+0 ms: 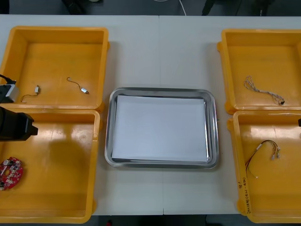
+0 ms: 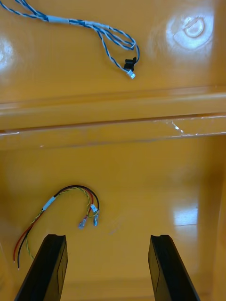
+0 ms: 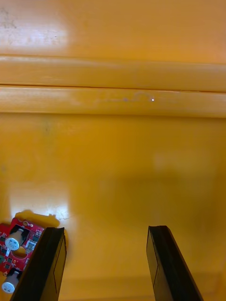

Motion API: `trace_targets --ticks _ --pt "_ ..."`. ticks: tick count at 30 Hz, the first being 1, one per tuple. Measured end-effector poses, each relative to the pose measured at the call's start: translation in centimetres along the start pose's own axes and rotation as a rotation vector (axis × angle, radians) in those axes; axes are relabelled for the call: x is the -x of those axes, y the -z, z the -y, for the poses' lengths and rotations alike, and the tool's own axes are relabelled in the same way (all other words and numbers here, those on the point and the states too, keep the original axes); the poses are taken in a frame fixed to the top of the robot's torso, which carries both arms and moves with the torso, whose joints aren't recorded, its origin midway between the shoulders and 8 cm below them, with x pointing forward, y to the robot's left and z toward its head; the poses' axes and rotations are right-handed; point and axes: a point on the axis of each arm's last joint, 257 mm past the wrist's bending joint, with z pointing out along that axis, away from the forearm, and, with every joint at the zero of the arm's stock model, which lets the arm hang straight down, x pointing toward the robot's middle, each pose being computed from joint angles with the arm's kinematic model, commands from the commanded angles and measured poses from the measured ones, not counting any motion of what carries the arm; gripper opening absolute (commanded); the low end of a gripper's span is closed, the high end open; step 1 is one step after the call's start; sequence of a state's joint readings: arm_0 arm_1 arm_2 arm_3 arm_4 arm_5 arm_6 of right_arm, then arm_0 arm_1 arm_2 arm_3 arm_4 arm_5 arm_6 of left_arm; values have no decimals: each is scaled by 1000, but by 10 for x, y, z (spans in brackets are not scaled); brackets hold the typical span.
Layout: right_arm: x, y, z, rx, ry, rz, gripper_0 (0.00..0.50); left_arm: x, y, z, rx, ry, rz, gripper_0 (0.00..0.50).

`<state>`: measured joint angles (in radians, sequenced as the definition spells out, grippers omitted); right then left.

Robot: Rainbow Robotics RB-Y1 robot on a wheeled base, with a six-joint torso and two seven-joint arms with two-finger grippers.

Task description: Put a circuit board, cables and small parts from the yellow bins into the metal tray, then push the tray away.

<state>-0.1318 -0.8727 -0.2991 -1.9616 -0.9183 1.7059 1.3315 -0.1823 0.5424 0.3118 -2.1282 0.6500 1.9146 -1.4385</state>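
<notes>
Counting from the biggest down: one light table [image 1: 164, 52], four yellow bins [image 1: 56, 29] set two to each side, one metal tray [image 1: 109, 127] between them with a white inside. Then one round red circuit board [image 1: 10, 173], two cables and two small metal parts [image 1: 36, 88].

Over to the left gripper [image 3: 104, 230]: it hangs above the near left bin [image 1: 61, 155], fingers spread wide, gripping nothing. The circuit board lies on the bin floor right beside one finger, partly hidden behind it and outside the gap. Beyond the fingertips runs the double wall where this bin meets the far left bin [image 1: 51, 56], and that one holds both small metal parts, each with a thin wire tail, lying apart from each other.

The right gripper [image 2: 107, 237] is over the near right bin [image 1: 282, 197], released as well, fingers wide apart. The red and yellow cable [image 2: 49, 203], with a black strand in it, lies just ahead of one fingertip, its connector ends reaching toward the gap. Past it stand the bin walls, and across them, in the far right bin [image 1: 263, 56], lies the twisted blue and white cable [image 2: 59, 19]. The metal tray sits between the two grippers, well apart from both.
</notes>
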Motion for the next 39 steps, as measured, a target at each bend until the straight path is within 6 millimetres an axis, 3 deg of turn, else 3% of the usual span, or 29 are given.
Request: trace_targets --ticks 11,20,26,30,35,39 --pt "-26 -27 -18 75 -44 -23 500 -4 5 9 -55 -296 -12 500" --pt "-36 -48 -24 80 11 -4 500 -19 14 -1 -69 -362 -61 500" --pt "-40 -59 -23 60 35 11 500 -17 20 -13 -39 -410 -62 500" --pt "-44 -65 -22 48 44 12 500 -12 23 -17 -32 -531 -41 500" --pt "-46 -72 -21 34 57 20 500 -5 22 -19 -25 -717 -6 500" --pt "-45 -76 -23 32 67 34 500 -7 18 -15 -46 -754 6 500"
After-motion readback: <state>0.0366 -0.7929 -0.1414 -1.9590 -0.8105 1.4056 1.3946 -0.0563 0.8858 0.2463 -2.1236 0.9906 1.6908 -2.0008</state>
